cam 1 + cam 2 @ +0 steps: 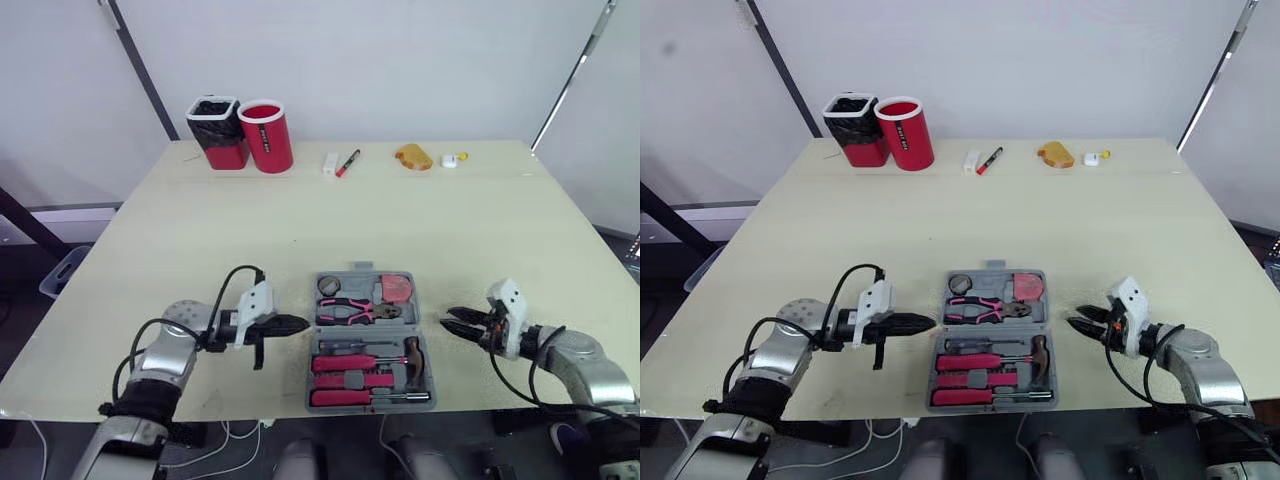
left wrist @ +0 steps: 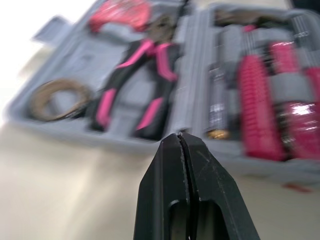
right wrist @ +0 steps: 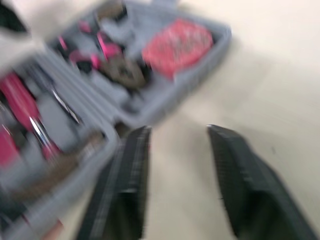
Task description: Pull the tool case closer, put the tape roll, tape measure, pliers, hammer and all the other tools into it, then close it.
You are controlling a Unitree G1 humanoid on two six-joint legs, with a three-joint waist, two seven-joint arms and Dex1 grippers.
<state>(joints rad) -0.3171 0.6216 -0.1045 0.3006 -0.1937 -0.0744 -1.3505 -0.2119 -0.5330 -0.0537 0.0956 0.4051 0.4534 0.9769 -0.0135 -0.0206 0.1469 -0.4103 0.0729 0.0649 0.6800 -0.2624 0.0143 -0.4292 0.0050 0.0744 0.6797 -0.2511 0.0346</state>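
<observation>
The grey tool case [image 1: 369, 341] lies open near the table's front edge. Its far half holds a tape roll [image 1: 329, 286], pink-handled pliers [image 1: 352, 312] and a red tape measure [image 1: 397, 288]. Its near half holds red-handled screwdrivers [image 1: 345, 363] and a hammer [image 1: 412, 357]. My left gripper [image 1: 300, 324] is shut and empty, just left of the case, tips pointing at it. My right gripper [image 1: 447, 322] is open, just right of the case, with nothing between its fingers. In the left wrist view the pliers [image 2: 135, 90] and tape roll [image 2: 57, 97] lie beyond the closed fingertips [image 2: 179, 142].
At the table's far edge stand a black-and-red cup [image 1: 217, 130] and a red cup [image 1: 266, 135], with a white block [image 1: 330, 163], a red marker [image 1: 347, 162], an orange object [image 1: 413, 157] and a small white-and-yellow item [image 1: 452, 159].
</observation>
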